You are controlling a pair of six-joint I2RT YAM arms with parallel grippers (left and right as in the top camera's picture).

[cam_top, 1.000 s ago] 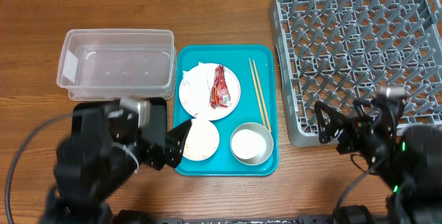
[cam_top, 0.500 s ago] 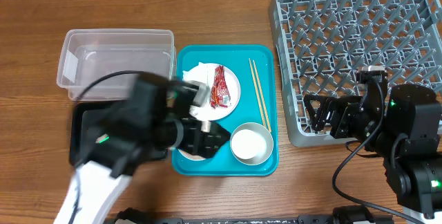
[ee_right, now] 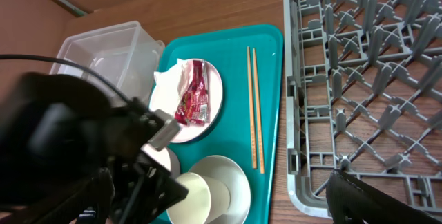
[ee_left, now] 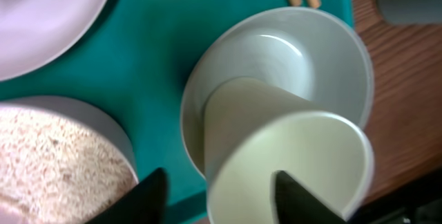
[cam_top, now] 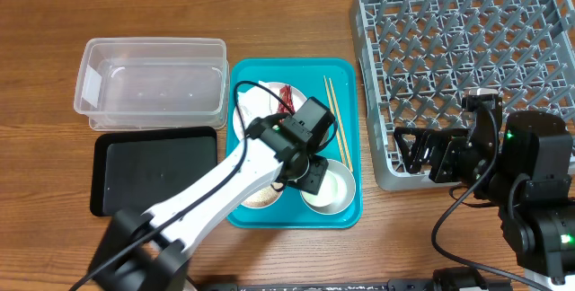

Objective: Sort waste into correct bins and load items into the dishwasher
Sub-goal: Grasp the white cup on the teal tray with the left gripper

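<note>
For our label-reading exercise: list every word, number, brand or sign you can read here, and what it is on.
None can be read.
The red sauce packet has pale marks on it, too small and blurred to read.
The clear tub, black tray, teal tray, dish rack and cup show no lettering.

The left arm (cam_top: pixel 211 197) is lying stretched diagonally from the near-left edge toward the centre, wrist pitched downward. The left hand (cam_top: pixel 308 171) is pointing down, its two fingers (ee_left: pixel 148 195) standing spread apart. The right arm (cam_top: pixel 526 170) is sitting folded at near-right, forearm pointing left. The right hand (cam_top: pixel 407 153) is hanging low, fingers parted.
</note>
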